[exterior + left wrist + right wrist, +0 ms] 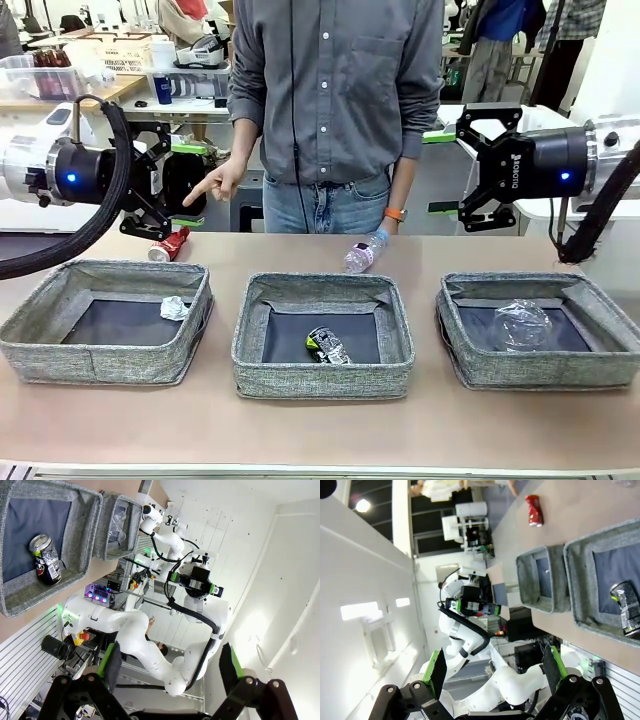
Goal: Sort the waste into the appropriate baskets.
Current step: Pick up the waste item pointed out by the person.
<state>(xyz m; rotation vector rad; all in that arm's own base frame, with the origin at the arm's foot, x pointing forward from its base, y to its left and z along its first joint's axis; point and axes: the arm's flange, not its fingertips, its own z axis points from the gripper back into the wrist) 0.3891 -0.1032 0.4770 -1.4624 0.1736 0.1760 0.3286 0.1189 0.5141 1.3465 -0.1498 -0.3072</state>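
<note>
Front view: three grey woven baskets stand in a row along the near part of the tabletop (320, 430). The left basket (95, 362) holds the crumpled white paper ball (174, 308) near its far right corner. The middle basket (322, 378) holds the crushed dark multicoloured can (326, 345) on its dark base. The right basket (545, 368) holds the clear plastic cup (522, 325). Two items lie on the bare tabletop behind the baskets. The crushed red can (170, 245) is close to the far edge, behind the left basket. The clear bottle with pink label (364, 252) lies on its side by the far edge, behind the middle basket and in front of the person. The person's hand (218, 183) has its index finger stretched out, pointing down toward the red can's side. The left gripper (190, 185) hangs above the far left part of the tabletop, just beside that hand, with its jaws spread wide and nothing between them. The right gripper (442, 172) hangs above the far right part, jaws equally wide and empty. In the left wrist view the left gripper's green-padded fingers (110, 662) stand far apart with only background between them. The right wrist view shows the same of the right gripper's fingers (439, 672).
</note>
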